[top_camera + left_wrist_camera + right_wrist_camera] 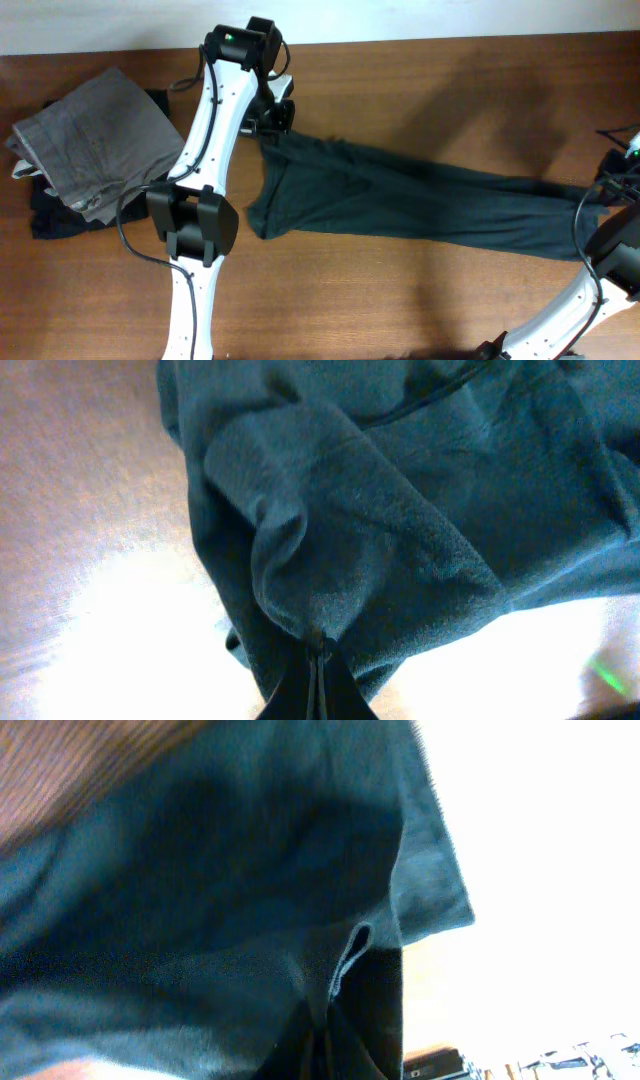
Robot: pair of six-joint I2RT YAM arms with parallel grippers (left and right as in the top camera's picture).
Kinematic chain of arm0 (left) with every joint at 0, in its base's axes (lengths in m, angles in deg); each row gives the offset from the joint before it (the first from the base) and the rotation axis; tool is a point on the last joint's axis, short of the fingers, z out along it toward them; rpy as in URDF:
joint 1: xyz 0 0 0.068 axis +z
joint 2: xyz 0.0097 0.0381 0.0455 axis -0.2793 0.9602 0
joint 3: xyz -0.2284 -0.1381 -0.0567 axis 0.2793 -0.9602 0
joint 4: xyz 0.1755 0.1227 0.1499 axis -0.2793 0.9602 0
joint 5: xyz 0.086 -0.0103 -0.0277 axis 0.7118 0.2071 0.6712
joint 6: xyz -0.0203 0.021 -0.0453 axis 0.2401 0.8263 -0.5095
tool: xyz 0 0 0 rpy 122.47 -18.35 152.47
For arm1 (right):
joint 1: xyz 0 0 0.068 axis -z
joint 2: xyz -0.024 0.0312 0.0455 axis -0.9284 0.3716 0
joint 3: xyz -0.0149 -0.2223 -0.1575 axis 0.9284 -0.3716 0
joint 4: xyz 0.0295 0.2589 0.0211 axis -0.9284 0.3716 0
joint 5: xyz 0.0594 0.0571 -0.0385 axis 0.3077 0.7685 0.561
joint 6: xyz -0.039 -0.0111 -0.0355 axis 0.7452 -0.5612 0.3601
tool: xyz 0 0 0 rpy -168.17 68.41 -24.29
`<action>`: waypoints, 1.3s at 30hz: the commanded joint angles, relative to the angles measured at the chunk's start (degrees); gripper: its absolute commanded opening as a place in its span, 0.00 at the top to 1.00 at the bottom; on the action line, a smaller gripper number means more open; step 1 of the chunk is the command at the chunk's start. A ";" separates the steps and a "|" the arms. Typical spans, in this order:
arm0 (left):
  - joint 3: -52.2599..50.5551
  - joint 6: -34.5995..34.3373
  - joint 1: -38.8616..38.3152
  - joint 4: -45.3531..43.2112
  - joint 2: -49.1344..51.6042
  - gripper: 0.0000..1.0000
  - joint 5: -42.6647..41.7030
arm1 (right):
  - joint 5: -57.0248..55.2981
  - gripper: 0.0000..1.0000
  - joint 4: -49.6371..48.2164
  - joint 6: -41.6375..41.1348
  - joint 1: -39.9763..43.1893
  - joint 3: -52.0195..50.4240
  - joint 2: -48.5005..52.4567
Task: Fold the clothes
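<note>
- Grey folded trousers point(95, 140) lie on a black garment point(45, 215) by the left edge of the worktop point(450, 80), apart from the work and probably not in the way.
- The left fingers point(318, 685), near the back edge, are pinched on 1 end of the T-shirt point(400, 195).
- The T-shirt runs as a bunched band toward the right edge, likely drawn out for flattening.
- The right fingers point(322, 1055), at the right edge, clamp its other end.

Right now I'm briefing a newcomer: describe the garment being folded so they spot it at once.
On the wooden table, look across the middle: a dark charcoal T-shirt stretches between the left end effector and right end effector. Unlike the folded grey trousers at the left, it is drawn out long, both ends pinched.
</note>
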 commanded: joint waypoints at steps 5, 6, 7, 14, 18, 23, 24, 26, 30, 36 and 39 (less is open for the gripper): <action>-8.87 -0.98 -0.02 0.09 -2.34 1.00 -0.61 | -6.12 0.96 -2.60 -1.31 0.61 -0.87 -0.79; -9.97 -0.98 0.09 0.09 -2.34 1.00 -0.61 | -6.10 0.96 -3.28 -1.31 0.63 -1.25 -0.66; -11.19 -0.98 0.13 0.09 -2.34 1.00 -0.61 | -6.12 0.96 -4.02 -1.31 0.61 -1.75 -0.63; -17.11 -0.96 0.13 0.09 -2.34 1.00 -0.59 | -6.27 0.96 -7.93 -1.31 0.61 -6.43 -0.33; -17.62 -0.98 0.13 0.09 -2.34 1.00 -0.59 | -7.61 0.96 -11.37 -1.31 0.61 -10.08 -0.13; -17.62 -0.96 0.11 0.09 -2.32 1.00 -0.59 | -7.58 0.96 -14.08 -1.36 0.61 -13.35 -0.13; -17.66 -0.98 0.11 0.09 -2.32 1.00 -0.59 | -7.61 0.96 -14.36 -1.36 0.61 -13.60 -0.13; -17.66 -0.96 0.13 0.09 -2.32 1.00 -0.59 | -7.61 0.96 -14.62 -1.33 0.61 -13.73 -0.11; -18.03 -0.98 0.09 0.09 -2.32 1.00 -0.37 | -7.58 0.96 -14.53 -1.33 0.61 -13.73 -0.13; -22.69 -0.98 0.09 -0.46 -2.32 1.00 -0.37 | -7.65 0.96 -13.16 -1.46 0.61 -13.73 -0.11; -25.09 -1.03 0.09 -1.36 -2.32 1.00 0.76 | -10.71 0.96 -12.22 -4.44 0.61 -13.73 -0.11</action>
